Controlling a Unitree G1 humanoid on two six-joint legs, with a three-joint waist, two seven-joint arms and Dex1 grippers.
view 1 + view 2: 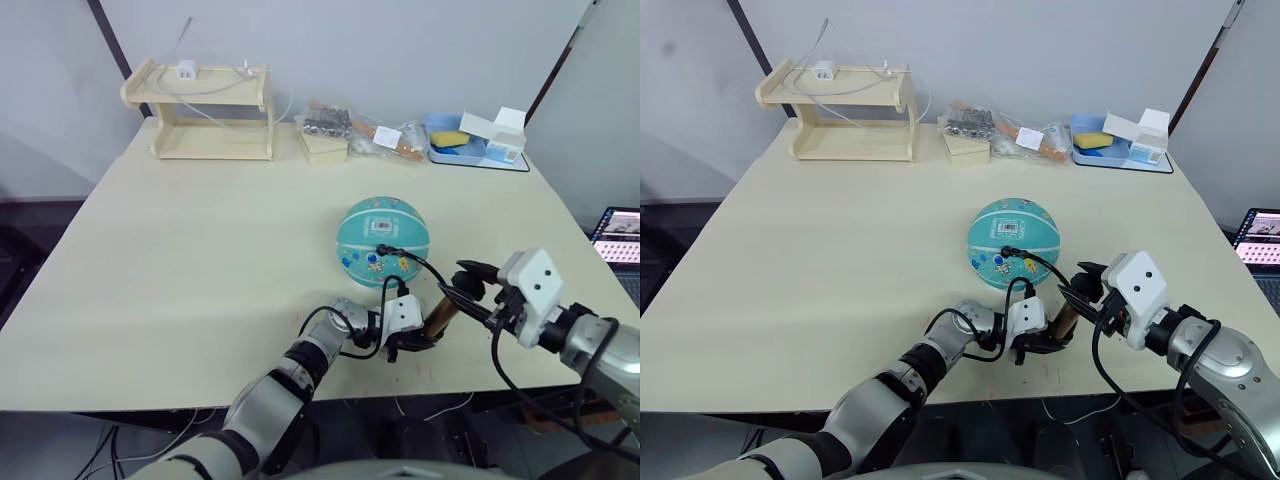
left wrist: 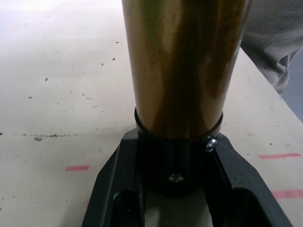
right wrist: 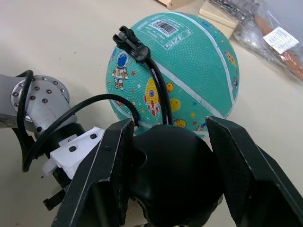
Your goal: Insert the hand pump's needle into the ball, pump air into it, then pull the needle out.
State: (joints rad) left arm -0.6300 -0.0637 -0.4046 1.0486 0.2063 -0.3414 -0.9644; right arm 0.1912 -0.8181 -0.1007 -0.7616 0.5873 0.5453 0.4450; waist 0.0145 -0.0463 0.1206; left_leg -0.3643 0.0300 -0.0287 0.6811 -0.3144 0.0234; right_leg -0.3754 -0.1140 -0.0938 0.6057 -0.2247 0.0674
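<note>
Judging how the hand pump (image 1: pixel 440 318) would handle, I took it for a light, stiff thing with a smooth cylinder that could slide in a loose grip, so its black end cap looked the safer hold. That was where my left gripper (image 1: pixel 412 343) had it: the left wrist view showed both fingers (image 2: pixel 113 189) pressed against the cap at the foot of the cylinder, low over the table (image 1: pixel 200 260) near its front edge. My right gripper (image 3: pixel 165 175) sat at the pump's other end, its two fingers either side of the rounded black handle (image 3: pixel 170 179); they seemed to touch it, though I could not be certain how firmly. The pump leaned between the two grippers, amber-gold and translucent, capped in black. Its thin black hose (image 3: pixel 158 90) curved up over the ball (image 1: pixel 383 242) to a small black fitting (image 3: pixel 130 40) resting on the upper surface beside the white label (image 3: pixel 165 29); the needle itself was hidden, so I judged it seated. The ball was teal, round, pebbled, with white seams and cartoon prints, just beyond the pump. It looked light and apt to roll.
</note>
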